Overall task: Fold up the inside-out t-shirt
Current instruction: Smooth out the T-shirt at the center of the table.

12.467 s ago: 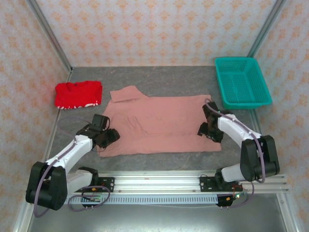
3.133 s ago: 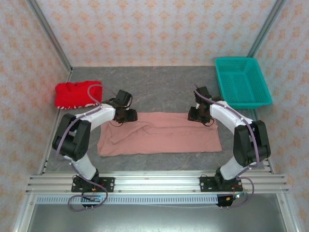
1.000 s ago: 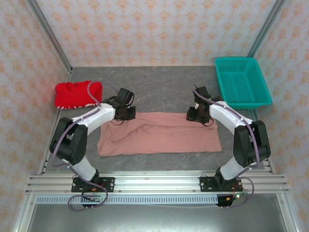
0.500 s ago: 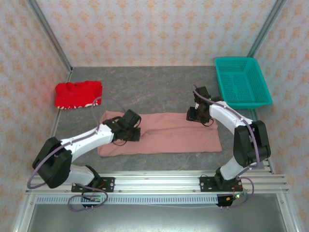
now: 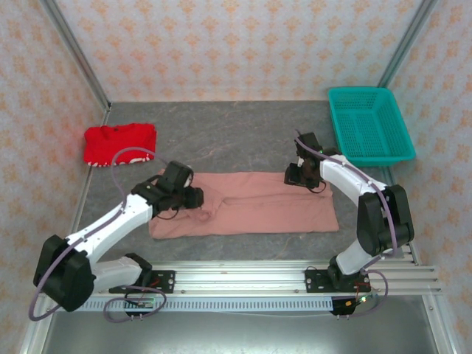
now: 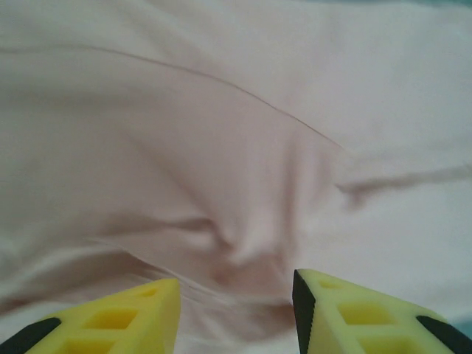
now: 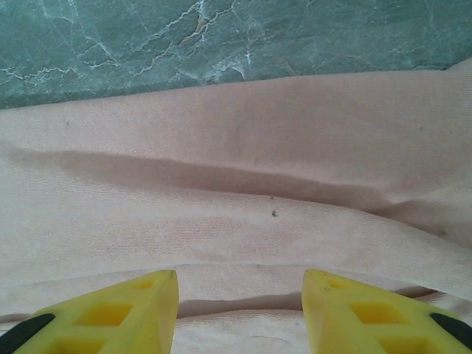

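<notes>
T-shirt is lying mid-table as a long pink band running left to right, and it's wrinkling up at its left end. Left gripper is hanging over that end w/ jaws apart and nothing between them. Cloth is puckering just beyond its yellow fingers. Right gripper is sitting at the shirt's far right edge, also spread & gripping nothing. Red garment is lying far left and teal basket is sitting far right, both apart from the shirt.

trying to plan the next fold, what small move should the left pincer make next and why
Probably slide the left pincer toward the left end of the t-shirt and pinch that edge. The t-shirt lies as a long strip, rumpled under the open, empty pincer, so a crosswise fold looks next.
</notes>
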{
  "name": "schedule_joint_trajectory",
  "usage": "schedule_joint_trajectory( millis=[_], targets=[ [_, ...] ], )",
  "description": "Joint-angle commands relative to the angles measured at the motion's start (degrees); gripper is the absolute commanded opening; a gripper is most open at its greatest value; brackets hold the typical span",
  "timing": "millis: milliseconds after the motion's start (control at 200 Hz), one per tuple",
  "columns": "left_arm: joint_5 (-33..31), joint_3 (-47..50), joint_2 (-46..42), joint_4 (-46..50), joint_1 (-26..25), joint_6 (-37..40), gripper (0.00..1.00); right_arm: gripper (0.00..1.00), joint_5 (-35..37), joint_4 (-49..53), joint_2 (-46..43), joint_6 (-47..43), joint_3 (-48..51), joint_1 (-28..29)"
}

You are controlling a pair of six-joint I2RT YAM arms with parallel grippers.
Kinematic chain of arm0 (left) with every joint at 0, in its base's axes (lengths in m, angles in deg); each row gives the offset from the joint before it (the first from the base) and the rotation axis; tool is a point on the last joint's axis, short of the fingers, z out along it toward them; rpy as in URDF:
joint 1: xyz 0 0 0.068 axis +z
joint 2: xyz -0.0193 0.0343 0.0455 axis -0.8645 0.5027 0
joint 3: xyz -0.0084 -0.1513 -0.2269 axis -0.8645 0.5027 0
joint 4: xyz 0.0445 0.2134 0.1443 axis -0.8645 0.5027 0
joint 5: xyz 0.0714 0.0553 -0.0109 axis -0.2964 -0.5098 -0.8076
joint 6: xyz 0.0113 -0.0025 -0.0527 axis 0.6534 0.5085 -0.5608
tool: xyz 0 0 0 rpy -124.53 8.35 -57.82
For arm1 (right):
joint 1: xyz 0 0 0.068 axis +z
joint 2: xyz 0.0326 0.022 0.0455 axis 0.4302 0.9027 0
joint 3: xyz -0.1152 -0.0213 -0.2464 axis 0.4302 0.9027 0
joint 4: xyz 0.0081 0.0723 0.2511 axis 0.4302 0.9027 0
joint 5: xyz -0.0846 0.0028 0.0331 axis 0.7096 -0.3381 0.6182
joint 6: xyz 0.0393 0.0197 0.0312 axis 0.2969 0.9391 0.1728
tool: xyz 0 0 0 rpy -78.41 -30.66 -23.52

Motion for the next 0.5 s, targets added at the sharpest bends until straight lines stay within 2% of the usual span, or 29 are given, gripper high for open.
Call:
schedule_joint_trajectory(
  millis=[0,125,205,335,495],
  targets=[
    [-2.7,-2.5,5.9,-1.3,4.2,1.0,0.45,0.48,-0.3,-0.6,-0.8,0.6,0.8,0.7],
    [-3.3,-5.4,14.7,0.3,4.9,2.5,0.43,0.48,-0.3,-0.3,-0.7,0.5,0.6,0.8],
    [-2.3,-5.1,17.0,1.9,4.6,3.4,0.38,0.48,0.4,-0.2,-0.9,0.1,0.8,0.9],
    [-2.0,-2.0,13.2,5.5,2.0,2.8,0.33,0.48,0.3,-0.4,-0.6,0.2,1.2,0.8],
    [1.4,3.0,6.4,9.0,-2.1,-0.9,0.28,0.48,-0.2,-1.0,0.1,0.3,1.3,0.8]
  ],
)
